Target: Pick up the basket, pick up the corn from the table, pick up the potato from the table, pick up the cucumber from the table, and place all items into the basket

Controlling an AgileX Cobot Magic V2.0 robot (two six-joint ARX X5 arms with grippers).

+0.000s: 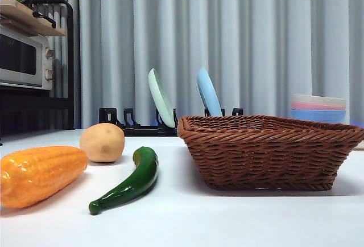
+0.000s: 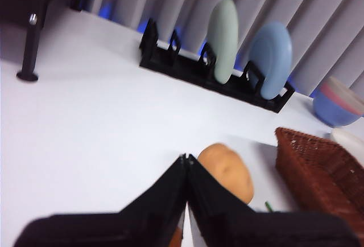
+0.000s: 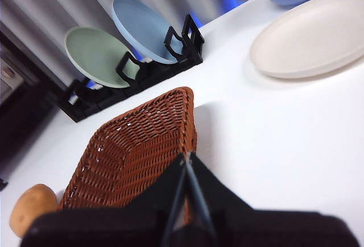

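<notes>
The brown wicker basket (image 1: 267, 151) stands on the white table (image 1: 227, 218) at the right. The orange-yellow corn (image 1: 40, 173) lies at the left front, the tan potato (image 1: 102, 142) behind it, and the dark green cucumber (image 1: 128, 181) between corn and basket. Neither arm shows in the front view. My left gripper (image 2: 186, 161) is shut and empty, above the table near the potato (image 2: 227, 170), with the basket's corner (image 2: 318, 173) beside it. My right gripper (image 3: 186, 159) is shut and empty, over the basket's rim (image 3: 142, 144); the potato (image 3: 31, 207) shows left of the basket.
A black rack (image 1: 142, 124) with a green plate (image 1: 161, 96) and a blue plate (image 1: 209, 92) stands at the back. Stacked bowls (image 1: 318, 108) sit at the back right, and a cream plate (image 3: 313, 33) lies by them. A microwave on a black shelf (image 1: 25, 59) is at the left.
</notes>
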